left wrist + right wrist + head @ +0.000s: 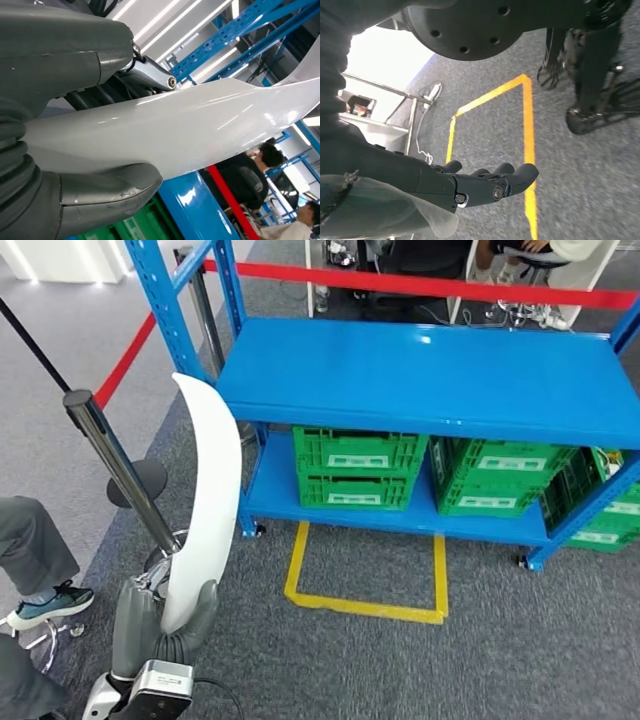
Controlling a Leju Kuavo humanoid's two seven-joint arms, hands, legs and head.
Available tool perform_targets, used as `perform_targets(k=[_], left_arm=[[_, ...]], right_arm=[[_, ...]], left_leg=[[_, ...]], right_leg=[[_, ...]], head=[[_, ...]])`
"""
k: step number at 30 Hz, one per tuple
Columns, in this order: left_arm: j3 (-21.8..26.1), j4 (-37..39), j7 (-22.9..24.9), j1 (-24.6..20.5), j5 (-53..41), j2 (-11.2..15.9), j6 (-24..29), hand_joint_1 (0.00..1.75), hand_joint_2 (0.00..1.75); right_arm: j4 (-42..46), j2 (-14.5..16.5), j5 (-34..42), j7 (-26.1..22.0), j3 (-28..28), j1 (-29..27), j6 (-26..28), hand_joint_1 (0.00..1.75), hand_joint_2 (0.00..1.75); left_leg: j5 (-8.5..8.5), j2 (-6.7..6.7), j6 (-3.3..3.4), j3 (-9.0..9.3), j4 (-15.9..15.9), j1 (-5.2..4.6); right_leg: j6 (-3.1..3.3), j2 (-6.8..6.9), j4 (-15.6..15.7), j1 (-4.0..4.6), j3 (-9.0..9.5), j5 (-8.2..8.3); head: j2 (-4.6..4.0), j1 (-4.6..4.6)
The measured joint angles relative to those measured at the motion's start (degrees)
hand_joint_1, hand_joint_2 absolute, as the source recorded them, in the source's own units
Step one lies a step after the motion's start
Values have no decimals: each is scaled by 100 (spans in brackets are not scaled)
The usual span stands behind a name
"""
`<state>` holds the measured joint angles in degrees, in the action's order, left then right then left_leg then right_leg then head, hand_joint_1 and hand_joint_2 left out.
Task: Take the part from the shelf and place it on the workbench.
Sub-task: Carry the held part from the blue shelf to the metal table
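Head view: left hand (162, 625) grips the white part (204, 500) upright beside the shelf (423, 375). Right wrist view: right hand (486, 182) hangs empty, fingers extended. Keep the grip firm and the part clear of the shelf frame.

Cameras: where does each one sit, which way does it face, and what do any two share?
Head view: high on the body, facing forward and down at the blue shelf; left hand grips the white part.
Left wrist view: behind the left hand, looking along the white part.
Right wrist view: behind the empty right hand, facing the floor's yellow tape.
Shared: head and left wrist views both show the part.
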<state>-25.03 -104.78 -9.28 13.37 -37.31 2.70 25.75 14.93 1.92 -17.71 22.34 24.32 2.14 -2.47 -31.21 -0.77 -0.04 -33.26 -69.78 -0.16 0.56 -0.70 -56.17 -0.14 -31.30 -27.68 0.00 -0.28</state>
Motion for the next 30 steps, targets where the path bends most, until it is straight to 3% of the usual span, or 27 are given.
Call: perform_targets(k=[1, 3, 5, 7, 9, 11, 12, 13, 14, 15, 16, 18, 19, 20, 22, 24, 26, 27, 28, 29, 30], left_arm=[[0, 0, 1, 0, -3, 1, -1, 175, 175], [1, 0, 3, -1, -11, 1, -4, 175, 175], [2, 0, 7, -8, -24, -1, -15, 175, 175], [4, 2, 14, -27, -35, -10, -35, 175, 175], [10, 5, 24, -37, -41, -28, -56, 175, 175], [18, 14, 31, -37, -44, -39, -75, 175, 175], [20, 23, 33, -37, -44, -42, -84, 175, 175], [23, 33, 33, -40, -44, -43, -92, 175, 175], [25, 44, 34, -42, -44, -45, -97, 175, 175], [27, 51, 34, -45, -44, -47, -98, 175, 175], [28, 55, 34, -50, -44, -49, -100, 175, 175], [34, 58, 30, -63, -44, -53, -104, 175, 175], [37, 61, 27, -71, -44, -55, -108, 175, 175], [39, 65, 25, -76, -44, -56, -110, 175, 175], [39, 79, 22, -79, -44, -55, -115, 175, 175], [38, 92, 21, -71, -43, -52, -118, 175, 175], [37, 103, 20, -68, -41, -49, -119, 175, 175], [37, 112, 20, -71, -37, -47, -119, 175, 175], [37, 121, 19, -75, -33, -46, -119, 175, 175], [38, 130, 19, -79, -23, -45, -119, 175, 175], [39, 137, 19, -87, -9, -46, -121, 175, 175]], right_arm=[[1, 10, -9, 3, 9, 10, -1, 0, 175], [2, 31, -32, 8, 21, 37, -1, 0, 175], [2, 38, -61, 5, 39, 42, -1, 0, 175], [1, 33, -92, -31, 68, 24, -4, 0, 175], [0, 30, -117, -53, 97, 16, -14, 0, 175], [0, 33, -132, -18, 119, 18, -30, 0, 175], [0, 34, -136, 1, 133, 18, -34, 0, 175], [0, 35, -143, 7, 150, 18, -38, 0, 175], [1, 35, -152, 9, 169, 19, -37, 0, 175], [3, 35, -166, 9, 187, 20, -36, 0, 175], [7, 37, -181, 11, 200, 25, -36, 0, 175], [22, 39, -208, 38, 221, 51, -36, 0, 175], [28, 40, -216, 47, 234, 61, -41, 0, 175], [32, 40, -221, 42, 250, 60, -44, 0, 175], [31, 46, -222, -6, 287, 34, -51, 0, 175], [31, 53, -222, -3, 313, 18, -46, 0, 175], [33, 55, -222, 35, 332, 19, -40, 0, 175], [33, 56, -222, 43, 340, 16, -39, 0, 175], [33, 56, -222, 43, 347, 13, -42, 0, 175], [33, 57, -222, 44, 351, 11, -44, 0, 175], [33, 57, -222, 45, 353, 7, -45, 0, 175]], left_leg=[[85, -110, 50, 290, 401, -8], [52, -291, 125, 728, 1098, -16], [5, -270, 154, 806, 1351, -22], [87, -135, 208, 692, 1417, -4], [223, 5, 270, 527, 1452, 20], [362, 132, 290, 358, 1447, 11], [431, 202, 285, 266, 1437, 7], [499, 273, 275, 167, 1420, 6], [560, 340, 258, 64, 1392, 9], [612, 403, 235, -36, 1357, 14], [655, 458, 205, -117, 1308, 8], [729, 562, 137, -229, 1197, -4], [772, 617, 103, -254, 1162, -8], [821, 677, 72, -272, 1146, 0], [768, 641, -7, -308, 1116, 31], [266, 382, -76, -367, 811, 54], [-346, 181, -90, -416, 148, 54], [-462, 148, -76, -410, -157, 48], [-434, 134, -51, -362, -346, 40], [-290, 122, -12, -244, -341, 25], [-106, 78, 50, -41, -130, 4]], right_leg=[[-18, -48, -37, 10, -91, 50], [-70, -151, -79, 16, -223, 162], [-154, -260, -84, 7, -328, 294], [-224, -268, -145, 4, -459, 243], [-281, -124, -530, -7, -636, -257], [-352, -2, -1235, -38, -778, -793], [-384, 19, -1542, -55, -787, -836], [-414, 32, -1727, -72, -740, -728], [-440, 54, -1734, -88, -610, -518], [-463, 104, -1559, -105, -385, -319], [-481, 215, -1198, -120, -55, -244], [-452, 424, -289, -122, 611, -407], [-408, 471, 17, -111, 792, -525], [-347, 445, 162, -98, 834, -575], [-220, 359, 146, -95, 697, -506], [-118, 282, 135, -97, 535, -361], [-64, 182, 122, -69, 365, -207], [-49, 123, 105, -48, 274, -129], [-41, 62, 79, -27, 181, -57], [-37, 0, 45, -7, 85, 7], [-36, -64, 8, 14, -19, 67]], head=[[0, 1], [0, 3], [0, 4], [0, 17], [0, 61], [0, 91], [0, 95], [0, 97], [0, 101], [0, 102], [0, 105], [0, 103], [0, 100], [0, 92], [0, 86], [0, 75], [0, 60], [0, 55], [0, 53], [0, 54], [0, 52]])
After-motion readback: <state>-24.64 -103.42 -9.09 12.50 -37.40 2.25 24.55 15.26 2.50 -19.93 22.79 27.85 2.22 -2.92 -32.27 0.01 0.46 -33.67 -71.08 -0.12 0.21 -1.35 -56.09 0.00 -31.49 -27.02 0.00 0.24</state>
